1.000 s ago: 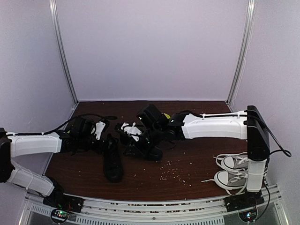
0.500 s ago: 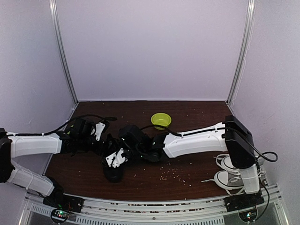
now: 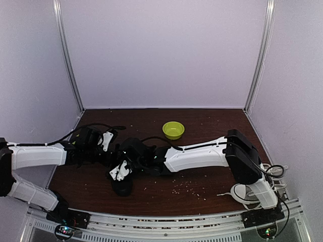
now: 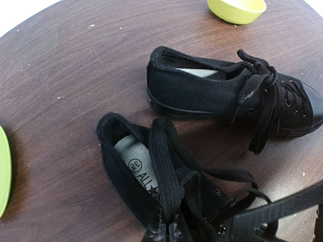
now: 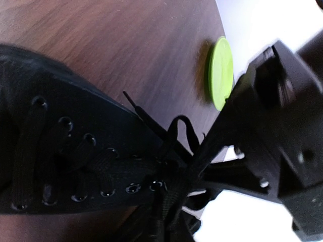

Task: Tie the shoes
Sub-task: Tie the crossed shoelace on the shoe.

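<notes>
Left fingers [image 4: 157, 233] pinch one lace [image 4: 164, 166] of two black shoes [image 4: 202, 93]; right gripper [image 3: 120, 172] grip unclear.

Table [image 3: 217, 121]: 4 shoes [image 4: 212, 96], bowl [image 3: 173, 130], maybe crumbs [image 3: 184, 185]

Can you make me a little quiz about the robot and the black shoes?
1. True or false: a shoe sits inside the small yellow-green bowl.
2. What does the left gripper pinch? A) a flat black lace of the all-black canvas sneaker B) the bowl C) a white sock
3. Fill in: in the top view, the white-laced sneakers lie at the near ___ corner.
Key: 1 false; 2 A; 3 right.
</notes>
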